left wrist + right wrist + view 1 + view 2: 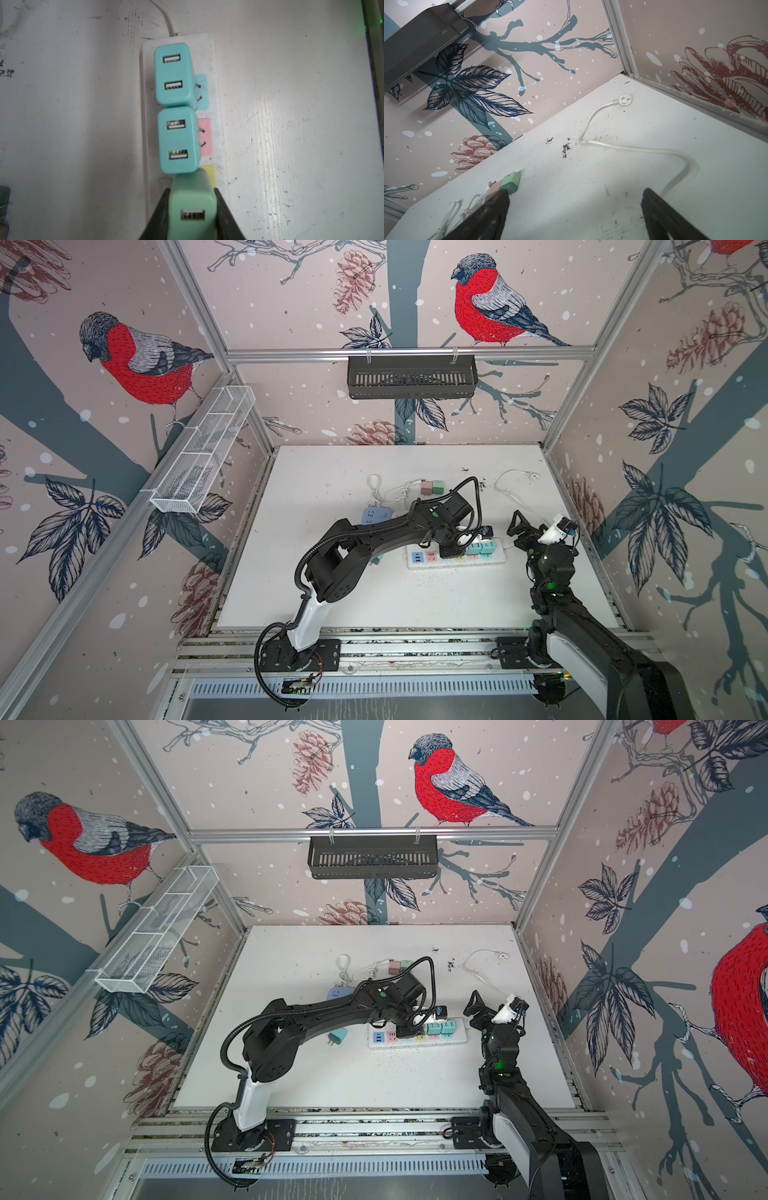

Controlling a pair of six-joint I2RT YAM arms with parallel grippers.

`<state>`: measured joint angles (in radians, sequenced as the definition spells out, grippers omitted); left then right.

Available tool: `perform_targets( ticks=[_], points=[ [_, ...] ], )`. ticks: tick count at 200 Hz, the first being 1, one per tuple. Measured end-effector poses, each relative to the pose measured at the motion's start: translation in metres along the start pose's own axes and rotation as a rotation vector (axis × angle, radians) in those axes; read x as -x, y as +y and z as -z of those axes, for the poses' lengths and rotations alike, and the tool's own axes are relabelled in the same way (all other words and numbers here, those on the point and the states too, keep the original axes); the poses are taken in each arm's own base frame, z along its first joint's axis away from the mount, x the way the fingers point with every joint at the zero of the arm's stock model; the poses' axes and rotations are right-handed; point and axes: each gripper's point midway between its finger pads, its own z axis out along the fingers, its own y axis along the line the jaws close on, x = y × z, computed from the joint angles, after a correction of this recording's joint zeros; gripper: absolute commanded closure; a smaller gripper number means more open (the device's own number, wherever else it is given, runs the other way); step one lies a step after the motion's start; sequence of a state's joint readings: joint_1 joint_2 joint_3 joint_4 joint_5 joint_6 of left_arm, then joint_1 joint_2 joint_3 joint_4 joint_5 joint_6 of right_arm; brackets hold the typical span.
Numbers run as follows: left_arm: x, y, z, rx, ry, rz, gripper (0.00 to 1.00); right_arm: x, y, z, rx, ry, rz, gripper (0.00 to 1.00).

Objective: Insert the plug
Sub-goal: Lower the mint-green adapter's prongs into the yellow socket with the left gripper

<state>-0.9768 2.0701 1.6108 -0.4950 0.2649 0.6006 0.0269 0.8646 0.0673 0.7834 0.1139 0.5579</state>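
Left pincer (192, 194) is gripping the green plug (192, 209) by its two sides, jaws closed firmly on it, over the yellow socket (211, 174) of the power strip (216, 62), right beside the nearer teal charger (177, 141). Prongs are hidden, so I cannot tell how deep it is sitting. I am judging it best to be keeping the body square to the strip and pressing straight down, not crowding the neighbour. Right pincer (575, 195) is hanging wide open and empty above the worktop (591, 166); it could be steadying the strip.
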Motion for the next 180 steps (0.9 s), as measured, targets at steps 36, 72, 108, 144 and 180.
perform_targets(
  ticks=[36,72,108,144,180],
  points=[
    [-0.002,0.002,-0.001,-0.009,-0.015,0.012,1.0,-0.003,-0.002,-0.002,-0.009,0.014,-0.012,0.0],
    [-0.004,0.004,-0.003,-0.016,-0.021,0.037,1.0,-0.003,-0.001,-0.002,-0.005,0.015,-0.013,0.0],
    [-0.004,0.004,-0.005,-0.018,-0.024,0.043,1.0,-0.001,0.0,0.0,0.001,0.004,-0.014,0.0],
    [-0.008,0.003,-0.009,-0.017,-0.023,0.061,1.0,-0.003,-0.001,-0.001,0.0,0.014,-0.013,0.0],
    [-0.009,0.003,-0.01,-0.009,-0.036,0.063,1.0,-0.006,0.002,-0.002,0.012,0.029,-0.012,0.0]
  ],
)
